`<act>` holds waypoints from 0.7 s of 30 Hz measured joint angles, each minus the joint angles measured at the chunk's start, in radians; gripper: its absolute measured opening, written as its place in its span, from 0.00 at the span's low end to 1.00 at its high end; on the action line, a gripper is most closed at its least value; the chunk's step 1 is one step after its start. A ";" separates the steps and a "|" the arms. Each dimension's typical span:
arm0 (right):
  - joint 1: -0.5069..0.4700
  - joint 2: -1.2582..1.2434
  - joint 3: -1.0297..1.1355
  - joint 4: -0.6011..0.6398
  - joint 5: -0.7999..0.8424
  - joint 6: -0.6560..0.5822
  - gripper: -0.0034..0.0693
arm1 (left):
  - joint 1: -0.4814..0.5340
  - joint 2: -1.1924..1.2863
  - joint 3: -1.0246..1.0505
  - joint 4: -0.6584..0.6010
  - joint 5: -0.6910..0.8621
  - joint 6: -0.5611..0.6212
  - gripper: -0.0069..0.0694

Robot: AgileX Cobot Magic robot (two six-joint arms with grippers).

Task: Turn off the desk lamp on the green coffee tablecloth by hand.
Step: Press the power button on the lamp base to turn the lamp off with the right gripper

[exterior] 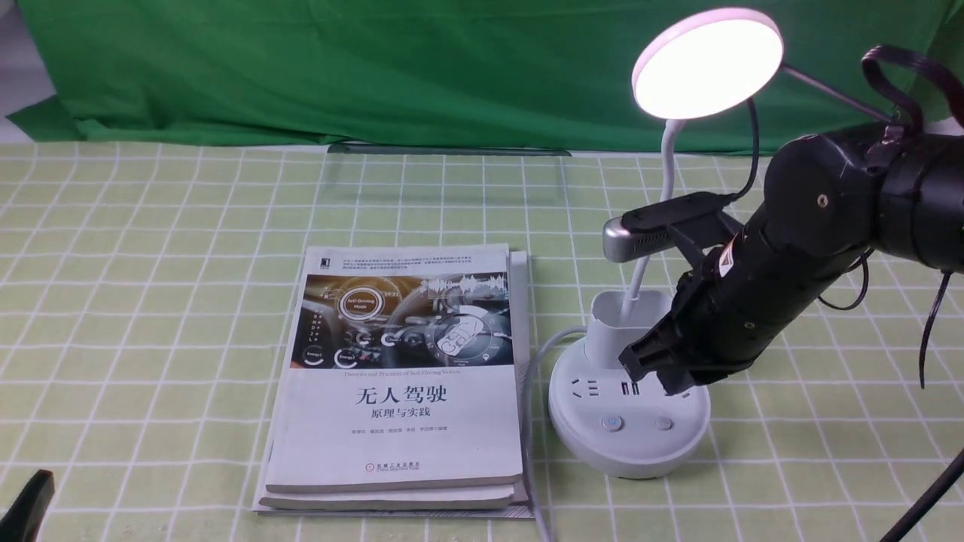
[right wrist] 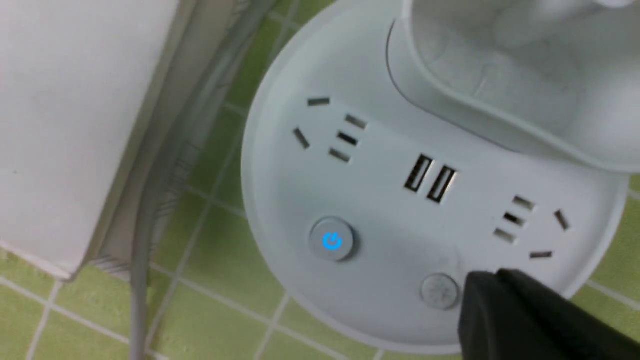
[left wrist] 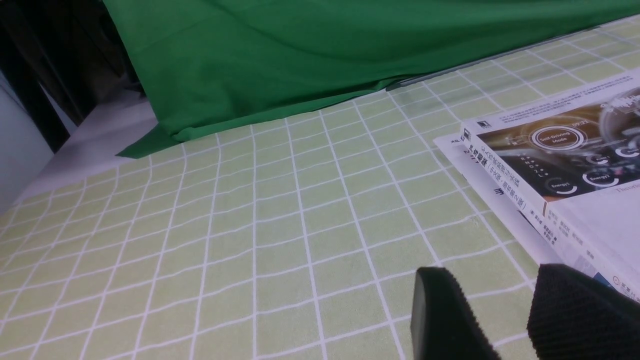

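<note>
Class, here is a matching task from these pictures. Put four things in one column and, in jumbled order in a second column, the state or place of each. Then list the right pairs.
Column one
1. lamp head
2. power button
3. stack of books
4. right gripper

Column two
A. lies flat on the tablecloth
B. glows white
C. is over the lamp base
D. shows a lit blue symbol

Pairs: 1-B, 2-D, 3-A, 4-C

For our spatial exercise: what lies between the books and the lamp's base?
A white cord on the tablecloth, seen in front and right wrist views.
</note>
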 joint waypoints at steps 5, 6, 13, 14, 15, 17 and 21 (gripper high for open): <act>0.000 0.037 0.000 0.001 0.000 0.006 0.11 | 0.000 0.000 0.000 0.000 0.000 0.000 0.41; 0.001 0.054 0.000 0.002 0.000 0.008 0.11 | 0.000 0.000 0.000 0.000 0.000 0.000 0.41; 0.004 0.112 -0.009 0.003 -0.004 0.008 0.11 | 0.000 0.000 0.000 0.000 0.000 0.000 0.41; 0.004 0.107 -0.009 0.003 -0.005 0.008 0.11 | 0.000 0.000 0.000 0.000 0.000 0.000 0.41; 0.004 0.101 -0.008 0.000 -0.005 0.008 0.11 | 0.000 0.000 0.000 0.000 0.000 0.000 0.41; 0.004 0.086 -0.004 -0.005 -0.003 0.009 0.11 | 0.000 0.000 0.000 0.000 0.000 0.000 0.41; 0.009 -0.016 0.019 -0.014 0.022 0.019 0.11 | 0.000 0.000 0.000 0.000 0.000 0.000 0.41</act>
